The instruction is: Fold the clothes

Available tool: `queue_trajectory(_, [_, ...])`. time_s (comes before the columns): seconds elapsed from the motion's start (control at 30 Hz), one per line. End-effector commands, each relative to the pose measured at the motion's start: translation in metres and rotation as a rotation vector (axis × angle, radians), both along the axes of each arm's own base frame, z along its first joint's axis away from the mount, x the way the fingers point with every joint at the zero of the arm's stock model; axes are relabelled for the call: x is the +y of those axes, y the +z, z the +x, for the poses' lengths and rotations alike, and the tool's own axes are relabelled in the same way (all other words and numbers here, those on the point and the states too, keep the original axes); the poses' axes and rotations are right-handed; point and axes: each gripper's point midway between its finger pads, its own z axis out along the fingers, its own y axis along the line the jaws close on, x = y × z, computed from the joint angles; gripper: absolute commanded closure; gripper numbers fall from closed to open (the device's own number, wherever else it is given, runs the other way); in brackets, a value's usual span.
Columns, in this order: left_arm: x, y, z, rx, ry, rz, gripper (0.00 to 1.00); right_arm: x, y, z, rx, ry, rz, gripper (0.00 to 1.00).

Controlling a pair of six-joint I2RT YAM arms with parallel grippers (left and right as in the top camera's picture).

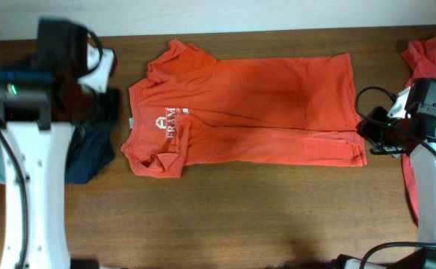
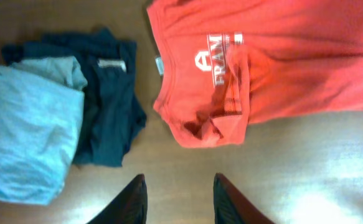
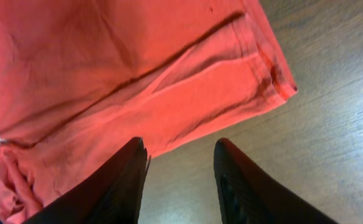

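Squarely across the wooden surface [image 1: 225, 217] lies an orange-red T-shirt [image 1: 262, 104], collar toward the left arm and hem toward the right arm. One long edge is doubled over onto the body along a crease running from collar to hem. One sleeve is turned in over the chest, partly covering a white logo and the letters "FRAM". The left hand [image 2: 176, 199] hangs above bare wood just off the shirt's folded sleeve corner, its two dark fingers spread apart with nothing between them. The right hand [image 3: 178, 180] hovers at the shirt's hem end, over the doubled edge near its corner, fingers likewise parted and gripping nothing. Beyond the shirt's collar and apart from it, a dark navy garment [image 2: 109, 106] lies bunched. A folded light-grey garment [image 2: 25, 130] rests against the navy one on the side away from the shirt, overlapping it. Past the shirt's hem, at the far corner by the right arm, a second orange-red garment [image 1: 431, 52] lies crumpled, part of it trailing alongside the arm.
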Motion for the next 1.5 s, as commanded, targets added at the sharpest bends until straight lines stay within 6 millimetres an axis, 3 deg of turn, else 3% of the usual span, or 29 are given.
queue_trajectory(0.0, [-0.023, -0.080, -0.009, 0.174, -0.121, -0.026, 0.60, -0.001, 0.007, 0.002, -0.023, 0.011, -0.002, 0.60])
queue_trajectory(0.13, [-0.054, -0.159, -0.005, 0.224, -0.232, -0.119, 0.57, 0.000, 0.006, 0.001, -0.019, 0.011, 0.000, 0.59])
queue_trajectory(0.27, [-0.066, -0.217, 0.004, 0.222, -0.280, -0.108, 0.56, 0.000, 0.006, 0.000, -0.016, 0.010, 0.001, 0.58])
queue_trajectory(0.37, [-0.070, -0.254, 0.001, 0.286, -0.298, -0.077, 0.56, 0.000, 0.005, -0.002, -0.005, 0.010, 0.003, 0.58])
queue_trajectory(0.53, [-0.071, -0.276, 0.010, 0.297, -0.298, -0.062, 0.57, 0.000, 0.004, -0.002, -0.004, 0.009, 0.001, 0.58])
queue_trajectory(0.7, [-0.066, -0.286, 0.009, 0.324, -0.291, -0.039, 0.62, 0.000, 0.004, -0.003, 0.000, 0.008, 0.000, 0.58])
queue_trajectory(0.87, [-0.066, -0.282, 0.010, 0.318, -0.289, -0.035, 0.99, -0.001, 0.004, -0.003, 0.001, 0.006, -0.004, 0.58])
queue_trajectory(1.0, [-0.068, -0.266, 0.023, 0.287, -0.289, -0.032, 0.99, -0.001, 0.004, -0.003, 0.001, 0.006, -0.004, 0.58])
queue_trajectory(1.17, [-0.054, -0.236, 0.045, 0.218, -0.259, 0.065, 0.99, -0.001, 0.004, -0.003, 0.001, 0.006, -0.005, 0.57])
queue_trajectory(1.47, [-0.035, -0.219, 0.074, 0.112, -0.212, 0.184, 0.99, -0.001, 0.004, -0.002, -0.003, 0.006, -0.006, 0.57])
